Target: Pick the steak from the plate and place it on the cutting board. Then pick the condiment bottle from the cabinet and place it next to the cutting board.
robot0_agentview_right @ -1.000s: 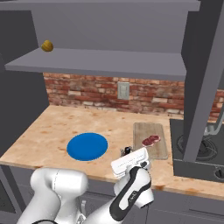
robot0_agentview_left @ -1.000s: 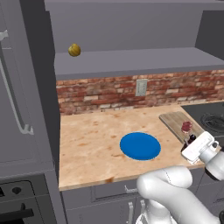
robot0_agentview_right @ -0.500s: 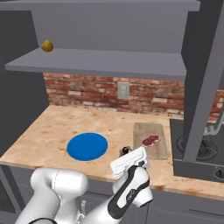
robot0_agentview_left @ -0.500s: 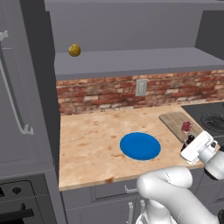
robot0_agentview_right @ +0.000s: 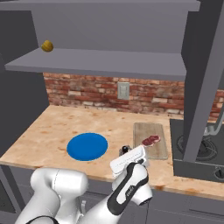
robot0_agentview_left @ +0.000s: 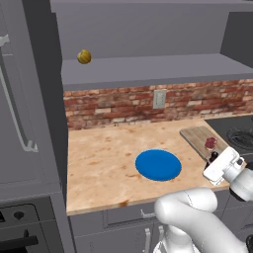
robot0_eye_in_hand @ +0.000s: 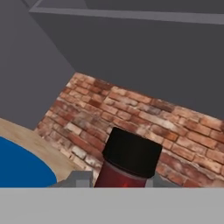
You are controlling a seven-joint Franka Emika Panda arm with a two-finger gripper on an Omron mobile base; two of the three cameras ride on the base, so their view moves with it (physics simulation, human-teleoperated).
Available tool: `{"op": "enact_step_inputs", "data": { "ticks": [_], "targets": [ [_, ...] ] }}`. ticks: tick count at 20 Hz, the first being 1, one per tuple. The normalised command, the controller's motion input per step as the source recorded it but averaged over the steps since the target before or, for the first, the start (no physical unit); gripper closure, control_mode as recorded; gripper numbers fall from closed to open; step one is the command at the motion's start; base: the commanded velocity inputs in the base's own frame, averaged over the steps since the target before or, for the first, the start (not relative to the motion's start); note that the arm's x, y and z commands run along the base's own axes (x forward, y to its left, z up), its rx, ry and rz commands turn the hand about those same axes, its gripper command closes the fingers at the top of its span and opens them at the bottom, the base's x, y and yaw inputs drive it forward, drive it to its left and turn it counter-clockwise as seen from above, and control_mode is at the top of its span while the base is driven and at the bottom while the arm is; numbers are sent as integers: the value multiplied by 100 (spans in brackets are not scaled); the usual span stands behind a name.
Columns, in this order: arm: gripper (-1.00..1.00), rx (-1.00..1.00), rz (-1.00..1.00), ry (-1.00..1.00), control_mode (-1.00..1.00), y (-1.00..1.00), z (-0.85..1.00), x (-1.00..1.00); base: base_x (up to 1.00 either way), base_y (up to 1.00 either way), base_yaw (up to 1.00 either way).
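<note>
Gripper (robot0_eye_in_hand: 119, 186) fingers sit tight on either side of the condiment bottle (robot0_eye_in_hand: 127, 159), holding it; in hand view the bottle's black cap and dark red neck rise between two grey fingertips (robot0_eye_in_hand: 81, 179). In left base view the bottle (robot0_agentview_left: 213, 159) peeks out just above the white hand, w/ the gripper (robot0_agentview_left: 216, 165) low over the counter's front edge, just beside the near end of the cutting board (robot0_agentview_left: 198, 138). Right base view shows the same: bottle cap (robot0_agentview_right: 125, 150) at the hand's top, hand between the plate (robot0_agentview_right: 87, 146) and the board (robot0_agentview_right: 151, 131).

The steak (robot0_agentview_right: 151, 140) lies on the board, twd its near half; also seen as a small red slab (robot0_agentview_left: 211, 143) in left base view. The blue plate (robot0_agentview_left: 158, 165) lies flat on the wooden counter (robot0_agentview_left: 99, 163), left of the board, apart from it.

Above, the grey open cabinet (robot0_agentview_right: 100, 59) has a yellowish round fruit (robot0_agentview_right: 47, 46) on its shelf, far left. Brick backsplash (robot0_agentview_left: 128, 104) w/ a wall outlet (robot0_agentview_left: 159, 99) runs behind the counter. Stove burners (robot0_agentview_right: 199, 151) sit right of the board.
</note>
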Motion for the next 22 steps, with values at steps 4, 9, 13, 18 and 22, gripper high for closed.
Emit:
{"op": "enact_step_inputs", "data": {
  "ticks": [4,9,13,18,22],
  "targets": [
    [100,-4,0,0,-100,0,-21,6,0,0,0],
    [100,-4,0,0,-100,0,-20,2,0,0,0],
    [100,-4,0,0,-100,0,-18,0,0,0,0],
    [100,-1,0,0,-100,0,-13,7,0,0,0],
    [100,0,0,2,-100,-4,-10,19,0,0,0]
  ]
}}
